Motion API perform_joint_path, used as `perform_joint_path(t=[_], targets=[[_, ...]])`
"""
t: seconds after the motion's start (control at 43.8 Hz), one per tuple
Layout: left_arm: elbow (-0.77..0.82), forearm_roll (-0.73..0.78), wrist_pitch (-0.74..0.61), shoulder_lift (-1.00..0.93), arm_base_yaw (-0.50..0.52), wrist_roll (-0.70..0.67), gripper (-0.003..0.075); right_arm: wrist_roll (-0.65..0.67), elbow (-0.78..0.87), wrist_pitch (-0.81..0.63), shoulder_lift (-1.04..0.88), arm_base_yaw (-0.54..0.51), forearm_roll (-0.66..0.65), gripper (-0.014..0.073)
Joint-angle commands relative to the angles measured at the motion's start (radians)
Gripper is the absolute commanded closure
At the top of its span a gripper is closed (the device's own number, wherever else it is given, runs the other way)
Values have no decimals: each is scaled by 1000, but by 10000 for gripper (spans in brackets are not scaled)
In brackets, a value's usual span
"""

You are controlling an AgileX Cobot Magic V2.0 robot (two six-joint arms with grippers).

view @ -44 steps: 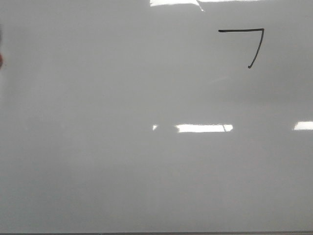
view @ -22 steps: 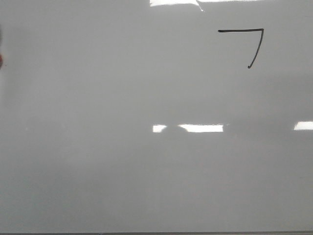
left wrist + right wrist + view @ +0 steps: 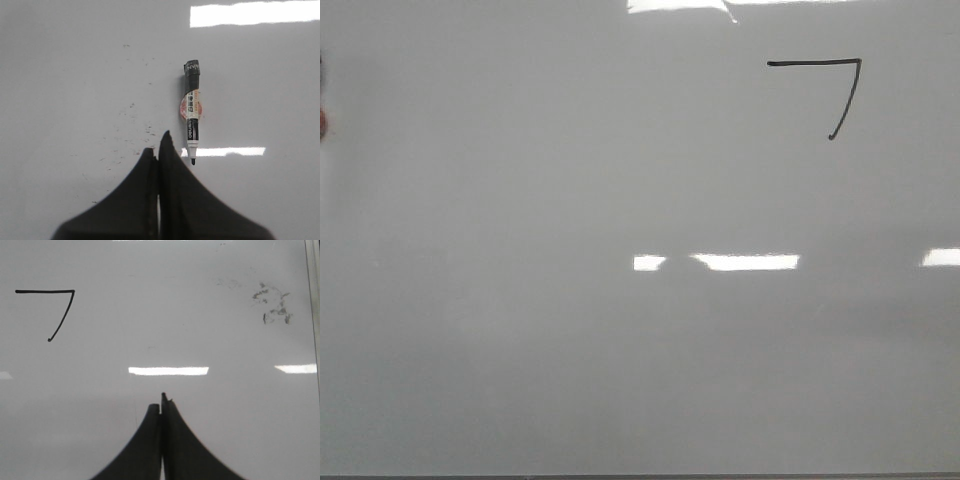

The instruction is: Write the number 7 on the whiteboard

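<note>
The whiteboard [image 3: 570,360] fills the front view, glossy grey-white. The number 7 [image 3: 840,85] is drawn in thin black line at its upper right; it also shows in the right wrist view [image 3: 62,310]. No gripper shows in the front view. My left gripper [image 3: 156,152] is shut and empty above the board. A black-and-white marker [image 3: 191,112] lies flat on the board just beyond and beside it, tip toward the fingers, not touching them. My right gripper [image 3: 161,404] is shut and empty above bare board, well apart from the 7.
Bright rectangular glare patches [image 3: 745,262] lie across the board. Faint black smudges [image 3: 272,305] sit near the board's pale edge [image 3: 314,315] in the right wrist view. Small ink specks [image 3: 135,130] dot the board near the marker. A dark-red blur [image 3: 323,120] is at the front view's left edge.
The 7 and the board stay put. Only the glare patches in the middle of the board shift slightly in shape.
</note>
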Motion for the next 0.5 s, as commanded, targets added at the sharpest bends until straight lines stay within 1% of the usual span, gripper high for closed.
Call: perform_joint_path(t=[0.0, 0.228, 0.48], targets=[[3, -11, -91, -17, -3, -1, 741, -6, -4, -97, -20, 14, -5, 662], [3, -11, -91, -17, -3, -1, 741, 5, -4, -127, -19, 24, 11, 662], [3, -11, -91, -17, -3, -1, 741, 5, -4, -126, -19, 24, 11, 662]])
